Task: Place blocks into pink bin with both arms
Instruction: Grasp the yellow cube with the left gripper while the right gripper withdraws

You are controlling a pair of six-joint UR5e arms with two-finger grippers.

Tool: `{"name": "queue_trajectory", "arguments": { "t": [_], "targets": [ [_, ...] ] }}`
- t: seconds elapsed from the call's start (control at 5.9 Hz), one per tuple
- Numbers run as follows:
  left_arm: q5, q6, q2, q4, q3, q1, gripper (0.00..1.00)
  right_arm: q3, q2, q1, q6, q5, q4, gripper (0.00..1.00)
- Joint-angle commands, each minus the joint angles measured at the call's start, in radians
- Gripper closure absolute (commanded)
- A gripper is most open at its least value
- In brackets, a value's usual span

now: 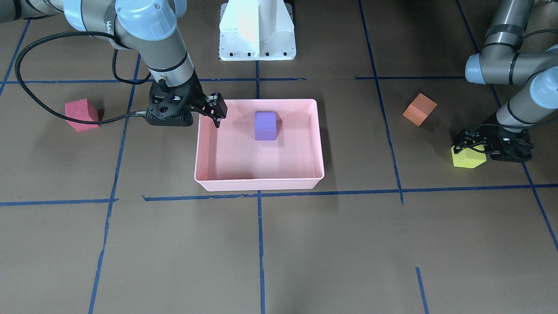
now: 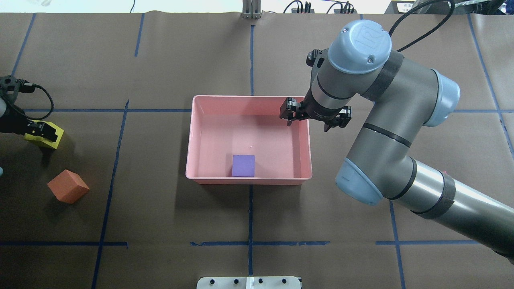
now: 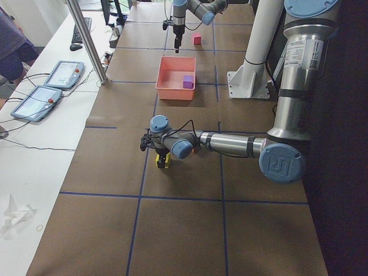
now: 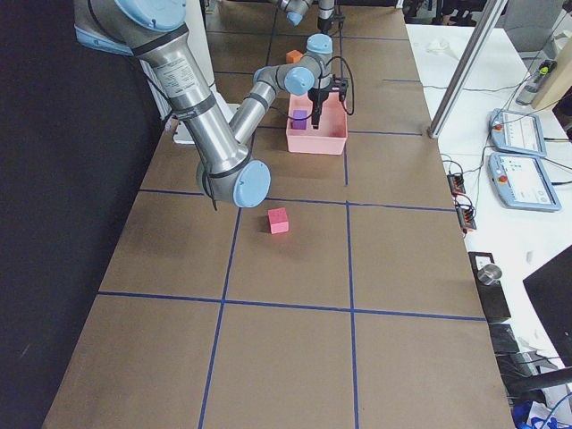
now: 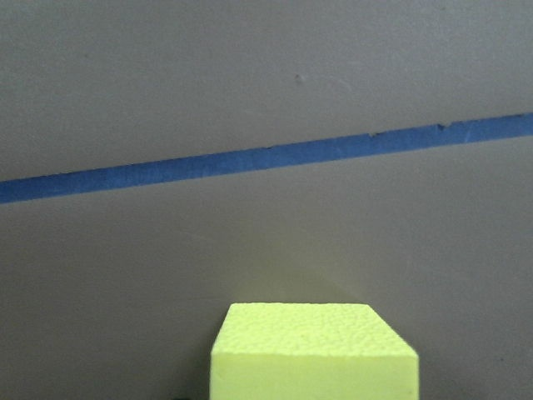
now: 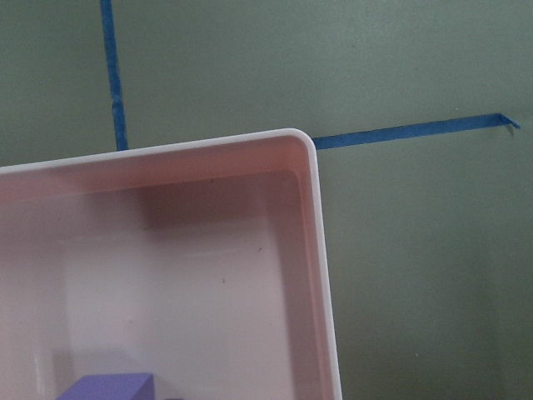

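The pink bin (image 1: 261,183) sits mid-table with the purple block (image 1: 265,125) inside it, near the wall on the robot's side. My right gripper (image 2: 314,122) is open and empty, hovering over the bin's far right corner (image 6: 304,146). My left gripper (image 1: 470,148) is down on the yellow block (image 1: 468,160), its jaws just starting to close around it on the table. That block fills the bottom of the left wrist view (image 5: 312,354). The orange block (image 1: 419,109) lies loose close to the left gripper. The red block (image 1: 81,114) lies loose on the right arm's side.
The white base pedestal (image 1: 257,30) stands behind the bin on the robot's side. Blue tape lines (image 1: 261,194) cross the brown table cover. A black cable (image 1: 52,100) loops from the right arm near the red block.
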State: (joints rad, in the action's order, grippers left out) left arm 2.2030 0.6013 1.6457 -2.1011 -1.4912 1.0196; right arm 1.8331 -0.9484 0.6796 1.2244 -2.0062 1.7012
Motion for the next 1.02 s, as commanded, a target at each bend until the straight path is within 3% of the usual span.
{"name": "queue_trajectory", "arguments": {
  "t": [0.0, 0.17, 0.34, 0.68, 0.85],
  "targets": [
    [-0.002, 0.003, 0.038, 0.012, -0.047, 0.002, 0.53, 0.0, -0.003, 0.006, -0.008, -0.002, 0.0, 0.0],
    [-0.002, 0.006, 0.055, 0.016, -0.09, 0.013, 0.53, 0.008, -0.006, 0.027, -0.038, -0.012, 0.0, 0.0],
    [0.0, 0.034, 0.106, 0.109, -0.159, 0.02, 0.53, 0.053, -0.053, 0.05, -0.096, -0.011, 0.001, 0.0],
    [-0.003, 0.095, 0.263, 0.486, -0.359, 0.017, 0.52, 0.185, -0.25, 0.115, -0.349, -0.014, -0.008, 0.0],
    [-0.029, 0.218, 0.376, 0.565, -0.372, -0.007, 0.53, 0.24, -0.361, 0.15, -0.473, -0.008, -0.009, 0.0]
  ]
}}
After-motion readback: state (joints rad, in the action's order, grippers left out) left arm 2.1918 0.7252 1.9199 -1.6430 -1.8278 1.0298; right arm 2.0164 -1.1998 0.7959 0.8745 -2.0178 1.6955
